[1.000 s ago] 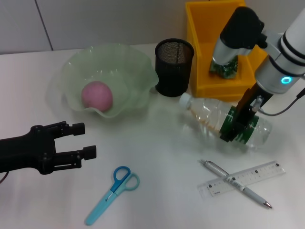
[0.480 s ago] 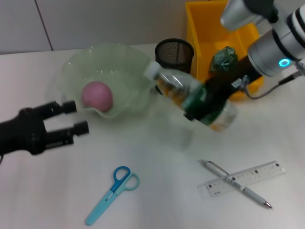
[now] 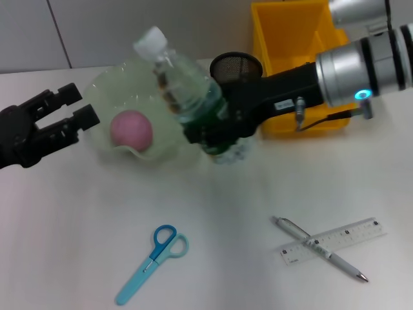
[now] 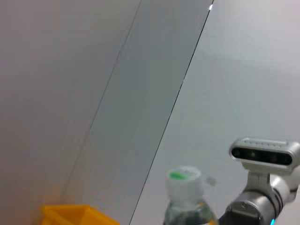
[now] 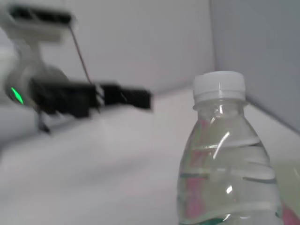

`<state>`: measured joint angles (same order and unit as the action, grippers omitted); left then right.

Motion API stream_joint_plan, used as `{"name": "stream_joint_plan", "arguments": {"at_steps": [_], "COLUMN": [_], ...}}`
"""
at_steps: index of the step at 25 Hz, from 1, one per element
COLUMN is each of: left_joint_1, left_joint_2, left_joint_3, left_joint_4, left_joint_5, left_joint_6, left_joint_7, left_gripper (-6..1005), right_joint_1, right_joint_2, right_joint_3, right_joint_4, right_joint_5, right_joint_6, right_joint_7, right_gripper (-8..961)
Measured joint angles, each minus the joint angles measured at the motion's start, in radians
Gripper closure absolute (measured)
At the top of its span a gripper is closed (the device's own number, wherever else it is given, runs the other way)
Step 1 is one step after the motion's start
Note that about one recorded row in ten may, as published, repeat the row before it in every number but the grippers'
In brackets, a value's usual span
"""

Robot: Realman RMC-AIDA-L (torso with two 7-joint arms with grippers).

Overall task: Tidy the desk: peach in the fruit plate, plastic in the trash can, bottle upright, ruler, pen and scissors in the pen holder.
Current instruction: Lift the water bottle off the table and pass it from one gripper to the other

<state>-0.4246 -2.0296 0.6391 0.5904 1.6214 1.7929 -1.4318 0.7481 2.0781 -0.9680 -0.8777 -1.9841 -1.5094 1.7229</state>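
My right gripper (image 3: 216, 129) is shut on the clear water bottle (image 3: 184, 84) and holds it above the table, cap up and leaning left, in front of the green fruit plate (image 3: 97, 90). The bottle also shows in the right wrist view (image 5: 225, 159) and its cap in the left wrist view (image 4: 183, 177). The pink peach (image 3: 131, 128) lies in the plate. My left gripper (image 3: 76, 105) is open and empty at the far left beside the plate. Blue scissors (image 3: 153, 255), a pen (image 3: 319, 248) and a clear ruler (image 3: 335, 240) lie on the table. The plastic is hidden.
The black mesh pen holder (image 3: 237, 64) stands behind my right arm. The yellow bin (image 3: 290, 39) stands at the back right. The pen lies across the ruler at the front right. My left gripper shows farther off in the right wrist view (image 5: 117, 96).
My right gripper has swung the bottle from lying on the table at the right up and to the left, cap now pointing up. My left gripper has risen and moved back left.
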Motion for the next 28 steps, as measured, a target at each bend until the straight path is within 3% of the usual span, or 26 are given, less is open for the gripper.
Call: {"name": "stream_joint_plan", "arguments": {"at_steps": [10,18,28], "left_joint_1": [-0.025,-0.04,-0.053], "left_joint_2": [-0.034,-0.035,-0.037], "left_joint_3": [0.003,0.01,0.011], "left_joint_4": [-0.013,-0.04,-0.057], "left_joint_5": [-0.078,-0.086,-0.089], "left_joint_6": [-0.006,-0.002,0.008], "left_joint_7": [0.003,0.006,0.033], "left_gripper": [233,234,236], "right_joint_1": [0.029,0.049,0.067], "right_joint_2": [0.003,0.006,0.01], "right_joint_3": [-0.016,-0.092,-0.1], "right_joint_4": [0.208,0.276,0.322], "right_joint_5": [0.168,0.247,0.262], "right_joint_6": [0.002,0.016,0.026], "right_joint_7": [-0.199,-0.267,-0.29], "right_gripper": [190,189,188]}}
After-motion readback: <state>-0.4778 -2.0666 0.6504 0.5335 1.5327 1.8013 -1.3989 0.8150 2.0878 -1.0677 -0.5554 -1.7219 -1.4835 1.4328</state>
